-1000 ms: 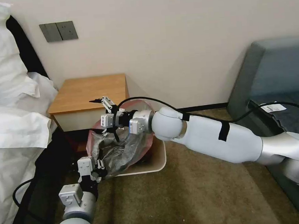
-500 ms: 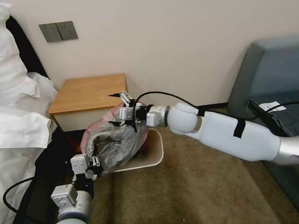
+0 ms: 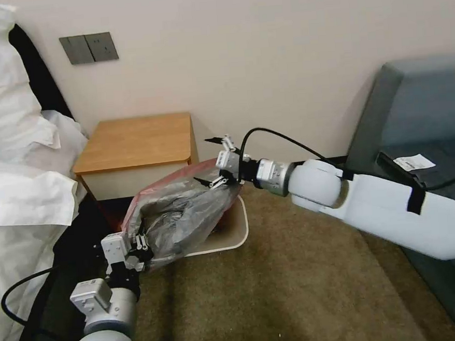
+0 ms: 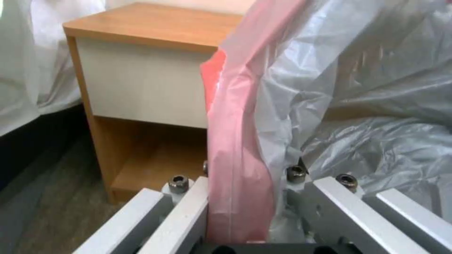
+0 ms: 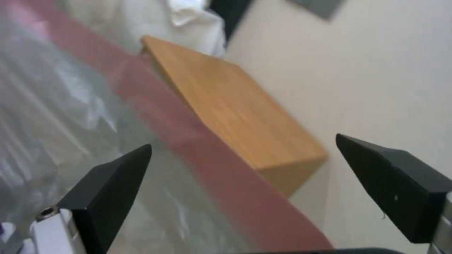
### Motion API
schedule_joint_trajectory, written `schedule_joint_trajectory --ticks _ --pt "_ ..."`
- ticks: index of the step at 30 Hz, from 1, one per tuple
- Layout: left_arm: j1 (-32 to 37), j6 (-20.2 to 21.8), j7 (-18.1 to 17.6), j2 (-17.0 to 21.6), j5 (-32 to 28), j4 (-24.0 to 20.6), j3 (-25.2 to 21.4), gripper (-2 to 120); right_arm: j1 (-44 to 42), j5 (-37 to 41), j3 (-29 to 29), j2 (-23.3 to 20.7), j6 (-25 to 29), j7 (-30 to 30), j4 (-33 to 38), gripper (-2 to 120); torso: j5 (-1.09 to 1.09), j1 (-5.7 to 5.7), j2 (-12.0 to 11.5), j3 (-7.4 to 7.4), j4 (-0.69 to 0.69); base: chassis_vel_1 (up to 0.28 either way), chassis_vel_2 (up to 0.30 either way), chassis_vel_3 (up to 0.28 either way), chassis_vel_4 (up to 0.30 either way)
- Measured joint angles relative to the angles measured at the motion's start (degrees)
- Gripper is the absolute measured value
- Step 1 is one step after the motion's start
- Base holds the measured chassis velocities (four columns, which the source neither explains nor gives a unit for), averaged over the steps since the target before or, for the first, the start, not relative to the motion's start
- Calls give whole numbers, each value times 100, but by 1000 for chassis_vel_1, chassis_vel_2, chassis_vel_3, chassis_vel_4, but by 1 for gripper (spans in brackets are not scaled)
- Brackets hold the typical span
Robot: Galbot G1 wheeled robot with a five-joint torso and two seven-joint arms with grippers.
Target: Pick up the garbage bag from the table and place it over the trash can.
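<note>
Stretching wider since a second ago: bag [image 3: 181,218] mouth, with right gripper [image 3: 217,161] now carried away from table [image 3: 132,141] to the far side of can [image 3: 237,232], and left gripper [image 3: 137,247] raised slightly and shifted a little to the left. Holding: left gripper [image 4: 240,211] clamping the pink band of bag [image 4: 329,106] between its jaws, near corner of the mouth, low beside can's near side. Standing wide: right gripper [image 5: 245,183] fingers spread well apart; lower tip seemingly hooked inside the far edge of the mouth, contact not clearly visible. Hanging: bag draped between the two grippers, above and partly covering can, off table already.

Judging step in hand: opening the mouth over the rim. Keeping the left clamp firm; pulling right only until the band is taut, thin film likely tearing or slipping off a fingertip otherwise. Aligning the band wider than the rim on all corners before lowering; lowering both ends evenly.
</note>
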Motion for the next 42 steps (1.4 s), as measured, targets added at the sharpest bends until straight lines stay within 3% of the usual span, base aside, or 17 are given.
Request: schedule_joint_trajectory --ticks 2,6,9,13,17,22,33,42 --pt "-16 0 -9 -2 -40 0 -6 5 -167 496 180 -11 -216 364 91 100 0 0 0 0 -1 0 0 0 0" --pt "-13 0 -13 -1 -55 0 -11 5 -329 741 395 -11 -267 545 110 100 0 0 0 0 -1 0 0 0 0" --pt "-12 -4 -31 -7 -67 38 -18 5 -594 1667 761 -28 -506 1077 322 100 -1 0 0 0 0 0 0 0 0" --pt "-34 -7 -59 -11 -93 77 -27 5 -806 2059 1021 -49 -606 1302 458 100 -1 0 0 0 0 0 0 0 0" --pt "-71 -24 -76 -12 -145 161 -53 5 -1377 2711 1492 -178 -702 1882 814 100 0 0 0 0 -1 0 0 0 0" --pt "-91 -56 -102 -28 -212 185 -69 5 -1853 3279 1658 -193 -748 2530 1014 100 0 0 0 0 -2 0 0 0 0" --pt "-94 -116 -198 -121 -775 17 -126 5 -2142 3919 1838 590 -748 3754 913 100 -2 0 0 0 0 0 0 0 0" --pt "-134 -127 -239 -163 -950 5 -155 5 -2253 3812 1872 761 -753 3945 929 100 -1 0 0 0 -1 0 0 0 0"
